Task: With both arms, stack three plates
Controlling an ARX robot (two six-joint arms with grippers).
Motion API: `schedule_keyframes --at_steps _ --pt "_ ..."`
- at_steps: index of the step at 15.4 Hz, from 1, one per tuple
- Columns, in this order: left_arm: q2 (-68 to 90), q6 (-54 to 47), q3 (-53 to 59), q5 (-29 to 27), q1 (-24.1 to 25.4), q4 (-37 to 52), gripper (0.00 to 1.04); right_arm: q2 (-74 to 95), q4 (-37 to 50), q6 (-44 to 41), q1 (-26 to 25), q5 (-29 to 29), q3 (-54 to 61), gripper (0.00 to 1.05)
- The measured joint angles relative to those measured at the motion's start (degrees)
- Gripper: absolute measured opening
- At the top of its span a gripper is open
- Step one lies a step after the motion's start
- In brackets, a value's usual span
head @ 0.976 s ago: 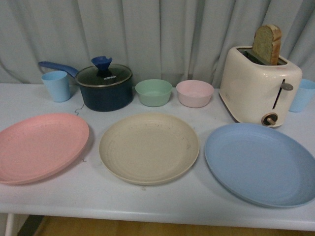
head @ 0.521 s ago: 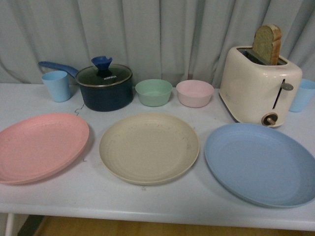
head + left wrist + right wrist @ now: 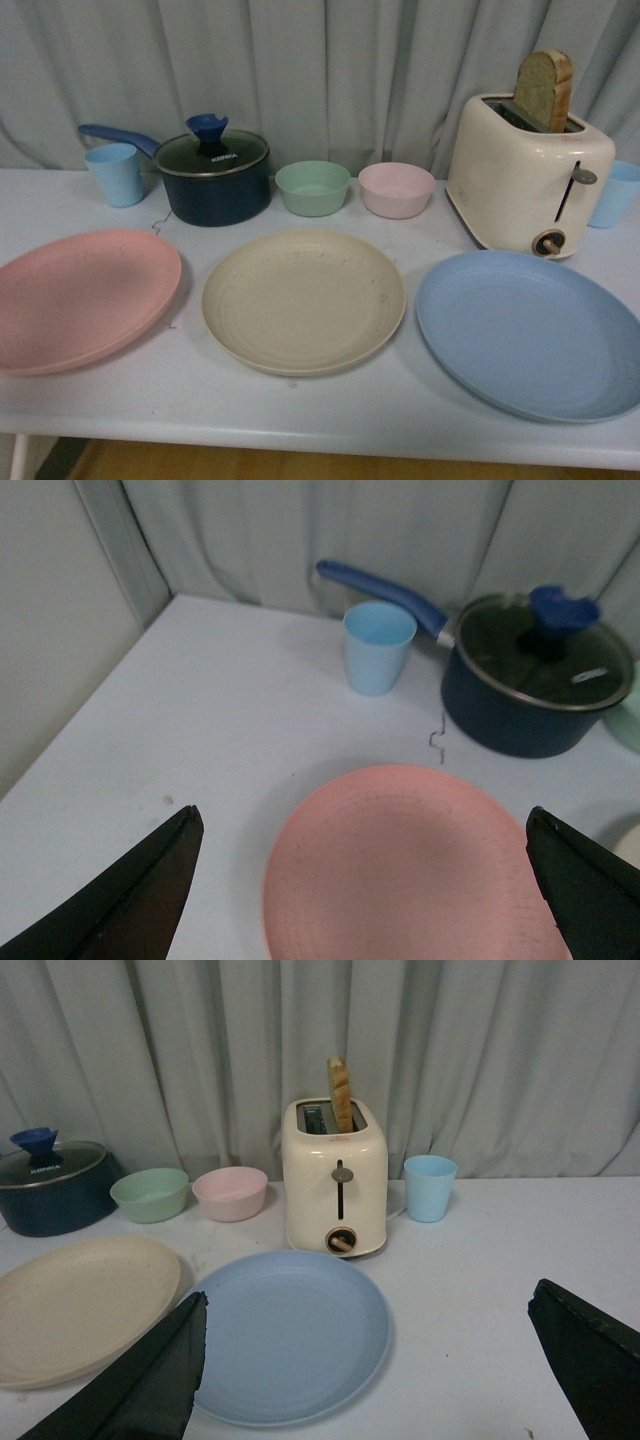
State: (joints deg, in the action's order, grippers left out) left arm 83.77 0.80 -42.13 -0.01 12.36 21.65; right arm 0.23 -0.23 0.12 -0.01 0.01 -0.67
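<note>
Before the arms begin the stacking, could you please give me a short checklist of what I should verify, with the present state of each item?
1. The pink plate, beige plate and blue plate lie flat and apart on the table, none stacked: ok.
2. Left hand is open, with the pink plate in front of it: ok.
3. Right hand is open, with the blue plate in front of it: ok.
4. The beige plate has nothing on it and can receive another plate: ok.
5. Gap between the blue plate's far rim and the toaster: cannot tell, they look very close.
</note>
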Motion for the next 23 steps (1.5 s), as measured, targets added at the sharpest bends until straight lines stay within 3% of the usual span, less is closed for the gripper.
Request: schedule_keyframes --at_steps 2,6,16,17,19,23 --pt "13.07 -0.17 -8.52 0.31 0.83 -2.73 0.98 0.0 0.02 0.0 0.0 0.0 0.0 0.98" --pt "26.1 0.0 -14.82 -0.13 2.01 -3.37 0.98 0.0 0.02 0.0 0.0 0.0 0.0 0.98" --pt "41.05 4.17 -14.43 -2.01 5.18 4.74 0.98 0.0 0.02 0.0 0.0 0.0 0.0 0.98" --pt "41.46 4.37 -14.29 -1.95 4.98 5.66 0.93 0.0 0.02 0.0 0.0 0.0 0.0 0.98" --pt "41.57 4.83 -13.77 -1.29 4.63 6.43 0.71 0.0 0.02 0.0 0.0 0.02 0.0 0.98" --pt "41.77 3.23 -13.9 -1.79 4.76 6.08 0.17 0.0 0.02 0.0 0.0 0.02 0.0 0.98"
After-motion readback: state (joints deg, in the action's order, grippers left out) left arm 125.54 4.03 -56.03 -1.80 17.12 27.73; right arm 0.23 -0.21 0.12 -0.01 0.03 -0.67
